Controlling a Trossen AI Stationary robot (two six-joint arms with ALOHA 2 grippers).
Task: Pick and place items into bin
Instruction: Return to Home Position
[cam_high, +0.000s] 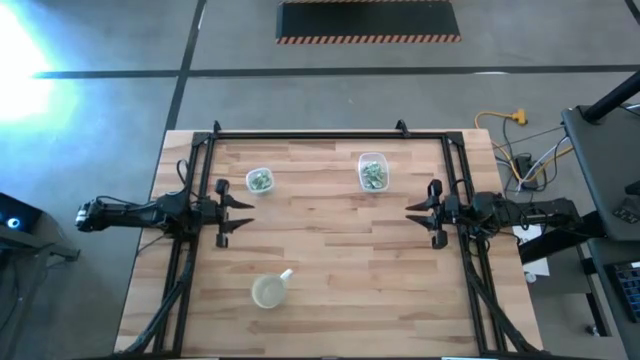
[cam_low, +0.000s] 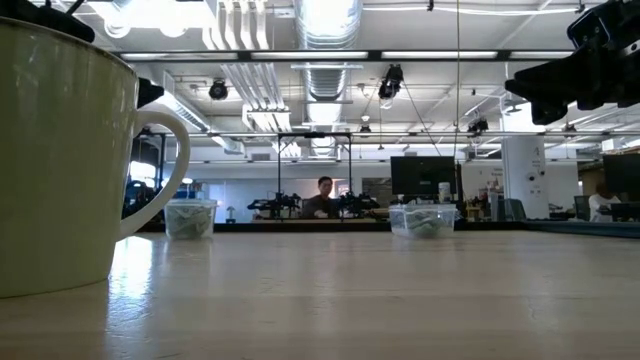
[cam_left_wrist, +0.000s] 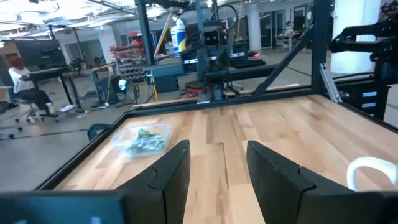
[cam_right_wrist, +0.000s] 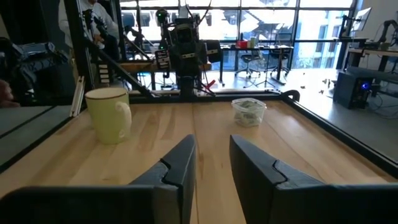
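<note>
Two clear containers stand on the wooden table toward its far edge, one at the left (cam_high: 259, 180) and one at the right (cam_high: 373, 172). Both hold small pale green items (cam_left_wrist: 144, 142) (cam_right_wrist: 249, 106); which container is the bin I cannot tell. My left gripper (cam_high: 245, 213) hovers level at the table's left side, open, pointing right (cam_left_wrist: 217, 149). Facing it from the right side, my right gripper (cam_high: 412, 214) is also level and open, with a narrower gap between its fingers (cam_right_wrist: 212, 142). Neither has anything between its fingers.
A yellowish cup (cam_high: 270, 290) with a handle stands near the table's front edge, left of centre; it fills the left of the low view (cam_low: 60, 150). A black frame (cam_high: 320, 133) runs along the table's far and side edges. A person (cam_low: 323, 197) sits far behind the table.
</note>
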